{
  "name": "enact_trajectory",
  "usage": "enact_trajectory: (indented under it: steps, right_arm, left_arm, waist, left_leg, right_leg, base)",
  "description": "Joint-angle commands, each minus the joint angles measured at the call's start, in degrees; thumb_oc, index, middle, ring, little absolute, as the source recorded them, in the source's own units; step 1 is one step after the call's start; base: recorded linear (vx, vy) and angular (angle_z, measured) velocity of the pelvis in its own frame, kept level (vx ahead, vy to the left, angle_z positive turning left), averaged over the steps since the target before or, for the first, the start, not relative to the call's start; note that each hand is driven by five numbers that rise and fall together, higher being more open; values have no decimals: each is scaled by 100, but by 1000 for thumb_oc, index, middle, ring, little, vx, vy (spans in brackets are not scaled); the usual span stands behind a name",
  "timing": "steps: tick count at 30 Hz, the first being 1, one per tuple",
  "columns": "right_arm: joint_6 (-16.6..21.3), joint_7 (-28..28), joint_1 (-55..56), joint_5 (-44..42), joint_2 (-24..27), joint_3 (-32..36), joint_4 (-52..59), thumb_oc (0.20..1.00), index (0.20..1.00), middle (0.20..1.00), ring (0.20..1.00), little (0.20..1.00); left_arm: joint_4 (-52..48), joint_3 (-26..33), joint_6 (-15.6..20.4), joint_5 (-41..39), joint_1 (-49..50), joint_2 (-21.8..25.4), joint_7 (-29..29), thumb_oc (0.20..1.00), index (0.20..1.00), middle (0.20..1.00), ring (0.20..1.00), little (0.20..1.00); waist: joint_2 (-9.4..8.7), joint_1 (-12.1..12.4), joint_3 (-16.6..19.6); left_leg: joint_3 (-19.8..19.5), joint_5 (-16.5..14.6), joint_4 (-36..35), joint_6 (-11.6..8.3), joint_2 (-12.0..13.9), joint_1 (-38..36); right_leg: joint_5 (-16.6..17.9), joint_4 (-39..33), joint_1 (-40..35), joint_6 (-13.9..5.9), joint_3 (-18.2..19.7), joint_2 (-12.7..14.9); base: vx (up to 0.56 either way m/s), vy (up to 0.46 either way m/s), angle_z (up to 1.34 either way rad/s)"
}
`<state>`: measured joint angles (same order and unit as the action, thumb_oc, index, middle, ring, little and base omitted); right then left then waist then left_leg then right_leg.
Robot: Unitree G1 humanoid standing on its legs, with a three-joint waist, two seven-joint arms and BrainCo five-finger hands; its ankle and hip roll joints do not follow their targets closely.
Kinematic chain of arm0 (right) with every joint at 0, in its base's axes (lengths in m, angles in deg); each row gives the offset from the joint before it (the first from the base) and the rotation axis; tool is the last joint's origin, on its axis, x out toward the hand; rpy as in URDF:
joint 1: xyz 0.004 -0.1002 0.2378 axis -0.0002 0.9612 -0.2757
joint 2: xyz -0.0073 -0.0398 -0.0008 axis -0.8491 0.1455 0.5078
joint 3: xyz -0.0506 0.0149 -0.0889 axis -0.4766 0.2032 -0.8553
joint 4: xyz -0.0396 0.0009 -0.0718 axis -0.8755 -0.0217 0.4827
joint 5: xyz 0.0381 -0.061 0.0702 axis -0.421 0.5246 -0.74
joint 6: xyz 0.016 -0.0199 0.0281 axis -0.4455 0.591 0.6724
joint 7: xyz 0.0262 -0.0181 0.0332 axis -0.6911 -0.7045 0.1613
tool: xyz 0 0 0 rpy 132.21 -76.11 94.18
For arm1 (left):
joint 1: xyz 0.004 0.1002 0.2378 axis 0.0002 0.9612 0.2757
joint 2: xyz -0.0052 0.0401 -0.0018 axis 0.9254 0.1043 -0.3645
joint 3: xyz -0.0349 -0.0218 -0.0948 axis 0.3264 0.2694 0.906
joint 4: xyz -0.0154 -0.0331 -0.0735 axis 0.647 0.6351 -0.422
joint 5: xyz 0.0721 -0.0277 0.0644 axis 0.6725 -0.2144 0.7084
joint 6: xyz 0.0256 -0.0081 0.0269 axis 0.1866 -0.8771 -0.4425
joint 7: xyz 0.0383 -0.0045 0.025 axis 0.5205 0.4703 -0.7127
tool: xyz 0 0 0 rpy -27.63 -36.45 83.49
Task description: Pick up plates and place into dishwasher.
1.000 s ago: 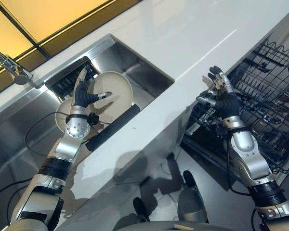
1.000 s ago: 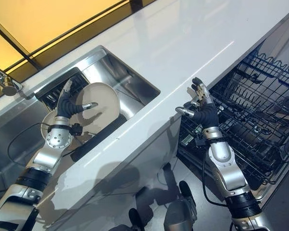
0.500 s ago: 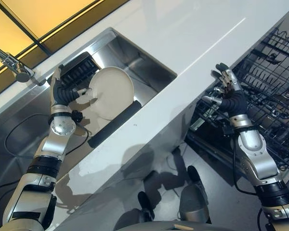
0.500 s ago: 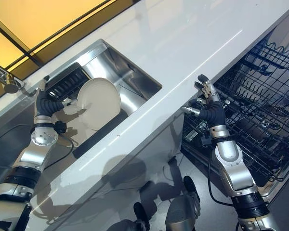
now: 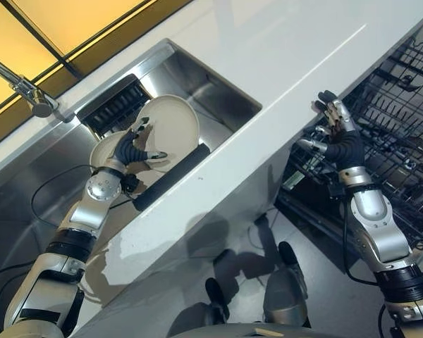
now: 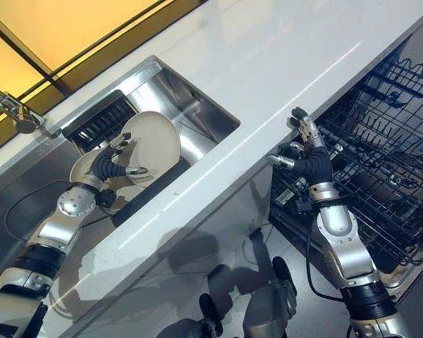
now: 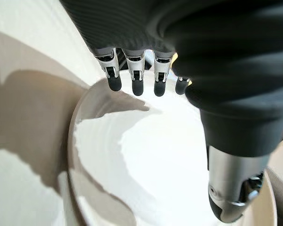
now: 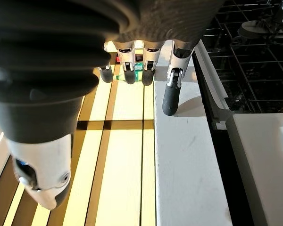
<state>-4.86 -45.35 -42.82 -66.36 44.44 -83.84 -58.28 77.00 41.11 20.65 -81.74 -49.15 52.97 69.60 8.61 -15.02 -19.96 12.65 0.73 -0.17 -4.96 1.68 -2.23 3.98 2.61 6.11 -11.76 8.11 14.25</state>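
Reaching into the sink (image 5: 218,98), the left hand (image 5: 130,146) is seen over two cream plates; its fingers (image 7: 137,80) are held fairly straight and spread, with the thumb (image 5: 155,155) set apart across the face of the upper plate (image 5: 173,127), and nothing is clasped. Whether the fingertips touch the plate cannot be told. The upper plate is propped tilted in the basin, and the lower plate (image 5: 104,149) is partly hidden beneath the hand. A black bar (image 5: 170,177) lies just beside the plates, along the near wall of the sink. The right hand (image 5: 336,134) is raised at the edge of the white counter (image 5: 282,49), fingers extended and empty, beside the dishwasher rack (image 5: 398,120). Farther back, a faucet (image 5: 32,95) stands behind the sink.
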Motion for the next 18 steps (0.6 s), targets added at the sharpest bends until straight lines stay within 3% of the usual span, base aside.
enact_trajectory:
  steps: [1, 5, 18]
  right_arm:
    - [-23, -45, 233, -23, 197, 92, -2, 1000, 1000, 1000, 1000, 1000]
    - [-22, -57, 219, -57, 261, 124, 18, 1000, 1000, 1000, 1000, 1000]
    - [-8, -141, 182, -95, 292, 173, 56, 1000, 1000, 1000, 1000, 1000]
  left_arm:
    - [14, 192, 73, -78, -236, 341, -141, 1000, 1000, 1000, 1000, 1000]
    - [124, 195, -6, -145, -241, 350, -225, 1000, 1000, 1000, 1000, 1000]
    - [344, 409, 221, -312, -277, 106, -635, 1000, 1000, 1000, 1000, 1000]
  waist:
    - [10, -8, 148]
    - [19, -32, 107]
    - [-6, -77, 54]
  left_leg:
    - [-139, -835, 1093, 438, -536, 565]
    - [-136, -812, 1062, 430, -538, 587]
    - [-133, -752, 1077, 377, -501, 685]
  right_leg:
    - [-411, 1010, 659, 304, 65, -147]
    - [-418, 985, 686, 306, 78, -172]
    - [-468, 1007, 803, 320, 113, -245]
  base:
    - [-11, 35, -3]
    - [0, 0, 0]
    - [-2, -3, -1]
